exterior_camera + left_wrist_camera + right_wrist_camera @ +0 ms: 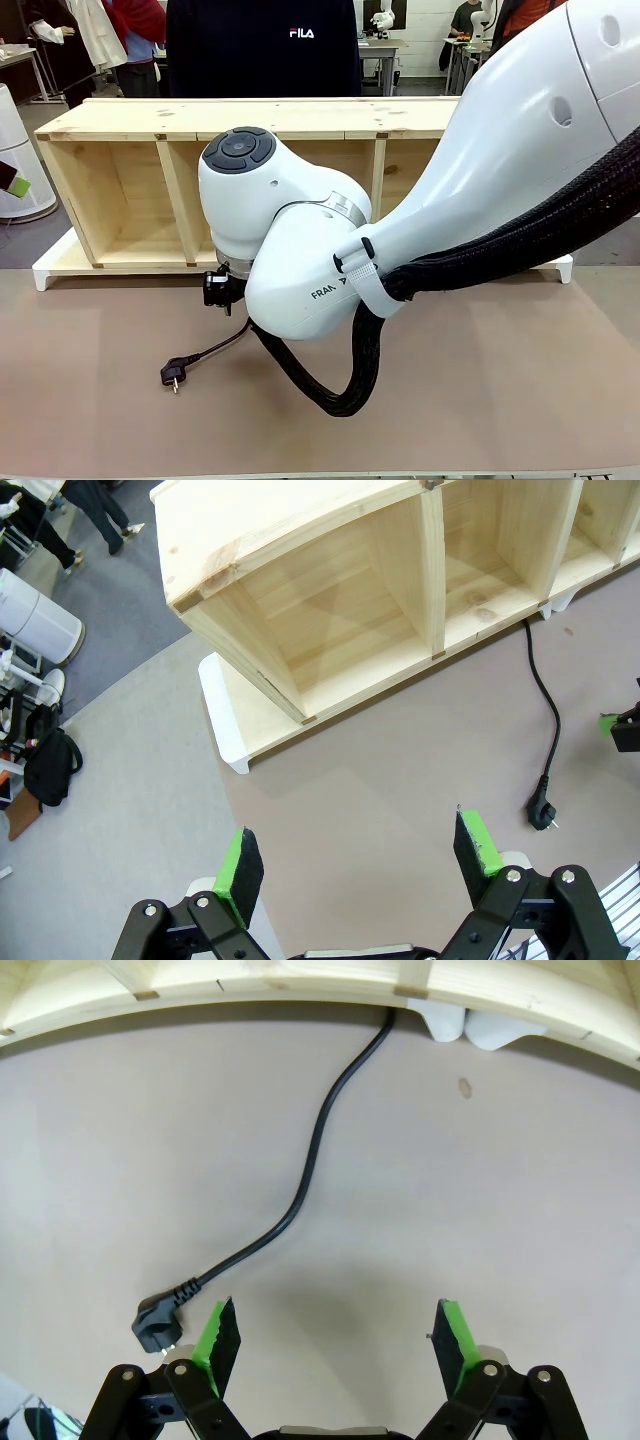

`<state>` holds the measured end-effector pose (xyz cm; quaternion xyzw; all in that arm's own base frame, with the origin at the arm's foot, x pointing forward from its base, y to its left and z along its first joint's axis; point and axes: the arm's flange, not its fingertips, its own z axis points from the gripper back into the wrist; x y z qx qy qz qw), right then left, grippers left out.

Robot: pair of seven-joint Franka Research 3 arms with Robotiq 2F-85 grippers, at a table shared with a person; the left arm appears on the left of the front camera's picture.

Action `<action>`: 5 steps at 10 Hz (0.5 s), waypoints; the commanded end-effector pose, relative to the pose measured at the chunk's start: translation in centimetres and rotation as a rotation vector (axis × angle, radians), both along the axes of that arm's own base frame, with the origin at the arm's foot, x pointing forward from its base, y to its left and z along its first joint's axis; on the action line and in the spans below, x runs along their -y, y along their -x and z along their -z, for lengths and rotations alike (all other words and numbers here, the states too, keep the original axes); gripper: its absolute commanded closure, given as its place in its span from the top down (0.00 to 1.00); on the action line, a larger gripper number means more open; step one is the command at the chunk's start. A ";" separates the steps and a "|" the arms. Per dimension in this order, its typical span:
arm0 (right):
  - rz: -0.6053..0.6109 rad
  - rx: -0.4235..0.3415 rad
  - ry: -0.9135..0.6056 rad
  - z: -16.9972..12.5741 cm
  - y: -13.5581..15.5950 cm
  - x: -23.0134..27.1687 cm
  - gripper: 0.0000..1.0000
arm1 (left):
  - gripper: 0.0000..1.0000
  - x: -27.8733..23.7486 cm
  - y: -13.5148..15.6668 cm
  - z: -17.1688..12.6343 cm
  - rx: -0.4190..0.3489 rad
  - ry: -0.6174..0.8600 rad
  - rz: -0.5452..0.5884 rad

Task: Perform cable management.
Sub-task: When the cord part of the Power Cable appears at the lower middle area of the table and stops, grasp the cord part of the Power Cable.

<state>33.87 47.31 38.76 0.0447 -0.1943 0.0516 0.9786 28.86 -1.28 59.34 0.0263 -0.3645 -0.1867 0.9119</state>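
Above table (520,1180), right fingers (218,1345) spread, empty, near cable (312,1150) plug (157,1320); left fingers (240,873) likewise spread, empty.

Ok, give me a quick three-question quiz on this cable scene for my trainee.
1. True or false: the right end effector is shut on the cable.
2. Where does the plug lie? A: on the table; B: on the floor; C: in a person's hand.
3. Fill in: from the plug, the cable runs off to the foot of the wooden ____.
Key: 1 false, it is open and empty; 2 A; 3 shelf.
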 end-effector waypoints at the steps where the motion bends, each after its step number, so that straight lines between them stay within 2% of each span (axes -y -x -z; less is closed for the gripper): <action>1: 0.054 -0.030 -0.126 1.9 -1.6 -2.7 1.00 | 1.00 -0.1 0.0 0.0 0.001 -0.001 -0.002; 5: 0.171 -0.094 -0.196 5.3 -1.8 -7.7 1.00 | 1.00 -0.1 0.0 0.0 0.001 -0.001 -0.002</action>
